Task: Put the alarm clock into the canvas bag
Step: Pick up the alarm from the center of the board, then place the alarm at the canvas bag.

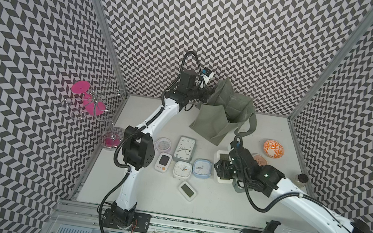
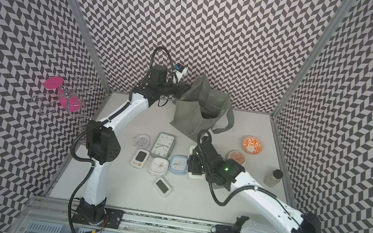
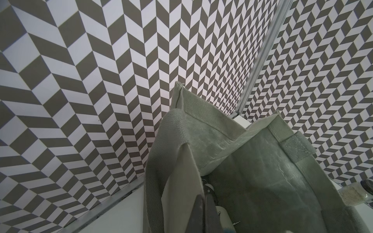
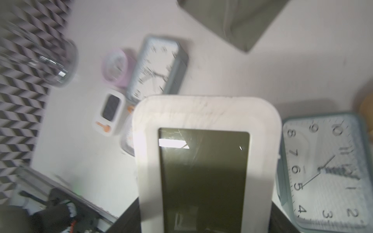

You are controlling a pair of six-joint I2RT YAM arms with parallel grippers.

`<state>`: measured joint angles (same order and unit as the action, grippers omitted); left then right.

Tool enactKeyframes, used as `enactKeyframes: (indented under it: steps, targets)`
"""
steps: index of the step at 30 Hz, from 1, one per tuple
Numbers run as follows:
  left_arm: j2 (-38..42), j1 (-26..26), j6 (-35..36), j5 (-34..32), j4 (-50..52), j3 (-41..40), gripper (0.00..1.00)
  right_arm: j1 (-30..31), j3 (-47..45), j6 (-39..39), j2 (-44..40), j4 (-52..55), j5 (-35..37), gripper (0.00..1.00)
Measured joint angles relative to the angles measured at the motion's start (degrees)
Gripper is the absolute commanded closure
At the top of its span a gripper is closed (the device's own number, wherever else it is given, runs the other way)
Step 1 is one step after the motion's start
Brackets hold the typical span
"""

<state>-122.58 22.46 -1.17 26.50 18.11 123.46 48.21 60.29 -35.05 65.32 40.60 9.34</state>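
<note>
My right gripper [image 1: 223, 169] straddles the narrow width of the face-up white digital alarm clock [image 4: 203, 161], can't tell if it's clamped, and the canvas bag [image 1: 214, 123] stands just beyond the clock's far end, rim pinched up by my clenched left gripper [image 1: 206, 92].

The white table [image 1: 216, 209] carries a grey rectangular analog clock [image 1: 185, 148]. Just beside it lie a lilac round clock [image 1: 163, 144], a white timer [image 1: 163, 162], a white square clock [image 1: 182, 169] and a blue square clock [image 1: 202, 168]. The canvas bag [image 1: 210, 120] stands near it, and an orange-patterned bowl [image 1: 273, 148] sits well apart.
</note>
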Motion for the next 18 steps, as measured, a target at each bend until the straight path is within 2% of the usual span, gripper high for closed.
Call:
enactKeyframes:
  steps: [4, 9, 18]
  targets:
    - [0.0, 0.0, 0.0, 0.0, 0.0, 0.0, 1.0, -0.1, 9.5, 5.2, -3.6, 0.6, 5.0, 0.3]
    - [0.0, 0.1, 0.0, 0.0, 0.0, 0.0, 1.0, -2.1, 20.7, 12.9, -0.3, -0.4, 9.2, 0.3]
    - [0.0, 0.4, 0.0, 0.0, 0.0, 0.0, 1.0, -15.2, 36.4, 23.1, 13.3, -4.8, 4.0, 0.31]
